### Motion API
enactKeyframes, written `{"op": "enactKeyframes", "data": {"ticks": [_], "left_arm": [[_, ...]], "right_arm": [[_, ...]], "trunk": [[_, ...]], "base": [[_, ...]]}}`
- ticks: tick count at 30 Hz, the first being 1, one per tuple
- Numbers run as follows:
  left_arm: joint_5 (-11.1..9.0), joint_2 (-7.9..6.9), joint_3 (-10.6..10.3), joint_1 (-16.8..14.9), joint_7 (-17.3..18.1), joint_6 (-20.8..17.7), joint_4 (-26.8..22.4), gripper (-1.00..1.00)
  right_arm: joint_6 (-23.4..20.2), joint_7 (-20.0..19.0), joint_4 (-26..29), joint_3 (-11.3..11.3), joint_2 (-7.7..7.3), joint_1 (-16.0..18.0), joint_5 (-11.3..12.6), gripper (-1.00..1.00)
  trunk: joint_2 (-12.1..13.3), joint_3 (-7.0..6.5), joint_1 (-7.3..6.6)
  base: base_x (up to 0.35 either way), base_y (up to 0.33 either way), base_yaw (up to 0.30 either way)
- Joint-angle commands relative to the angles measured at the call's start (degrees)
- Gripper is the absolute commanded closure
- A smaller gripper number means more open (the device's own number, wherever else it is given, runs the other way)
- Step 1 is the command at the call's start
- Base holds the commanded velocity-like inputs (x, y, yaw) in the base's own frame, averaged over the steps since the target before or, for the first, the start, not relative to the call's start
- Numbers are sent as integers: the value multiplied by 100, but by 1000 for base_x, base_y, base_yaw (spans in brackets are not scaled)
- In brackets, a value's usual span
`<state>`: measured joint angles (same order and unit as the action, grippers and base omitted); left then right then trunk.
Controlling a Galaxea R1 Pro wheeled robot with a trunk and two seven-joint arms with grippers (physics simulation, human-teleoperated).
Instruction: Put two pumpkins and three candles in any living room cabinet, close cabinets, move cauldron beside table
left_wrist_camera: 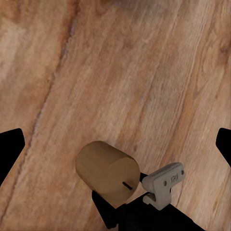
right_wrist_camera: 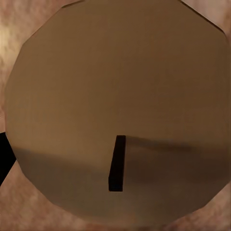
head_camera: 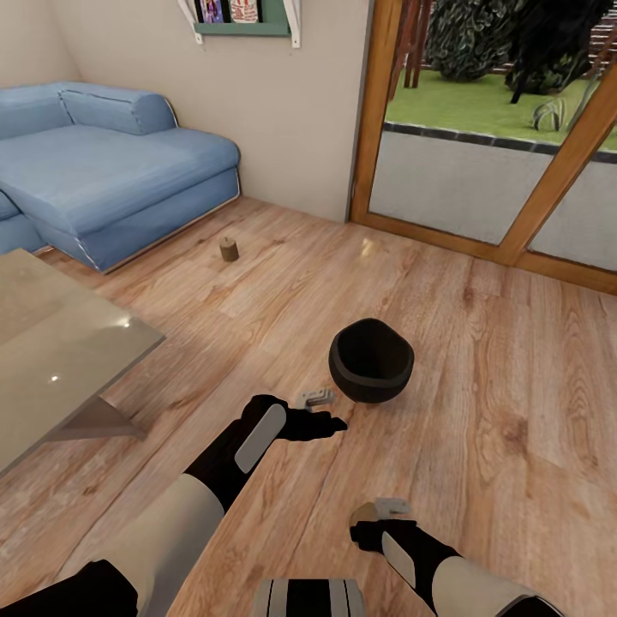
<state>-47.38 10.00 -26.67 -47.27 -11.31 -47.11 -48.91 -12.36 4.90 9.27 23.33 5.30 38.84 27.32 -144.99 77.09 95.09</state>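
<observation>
1. The cauldron (head_camera: pixel 371 361) is seen upright on the wood floor (head_camera: pixel 480 343), well apart from the table (head_camera: pixel 51 343).
2. A candle (head_camera: pixel 228 248) is stood on the floor beyond the cauldron, near the sofa (head_camera: pixel 111 171).
3. A second candle (right_wrist_camera: pixel 115 110) is clamped in the right gripper (head_camera: pixel 377 514), nearer than the cauldron.
4. The left gripper (head_camera: pixel 330 410) is held just beside the cauldron; its fingers are wide apart.
</observation>
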Motion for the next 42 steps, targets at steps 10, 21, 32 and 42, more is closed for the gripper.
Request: {"op": "enactKeyframes", "data": {"ticks": [10, 21, 32, 42], "left_arm": [[-59, 0, -5, -3, -56, -11, -5, -100], [-60, 0, -5, -4, -56, -18, -5, -100], [-53, 0, -5, -2, -56, -18, -5, -100], [-45, 0, -5, -2, -63, -18, 1, -100]], "right_arm": [[-30, 36, 13, 49, -2, 1, 54, 100], [-30, 38, 13, 49, -4, 1, 54, 100], [-30, 35, 13, 49, -6, 1, 54, 100], [-32, -92, 13, 47, -11, 1, 54, 100]], "trunk": [[-2, 4, -1], [5, -107, -14], [20, -350, -42], [33, -601, -68]], "base": [[0, 0, 0], [0, 0, 0], [0, 0, 0], [0, 0, -53]]}}
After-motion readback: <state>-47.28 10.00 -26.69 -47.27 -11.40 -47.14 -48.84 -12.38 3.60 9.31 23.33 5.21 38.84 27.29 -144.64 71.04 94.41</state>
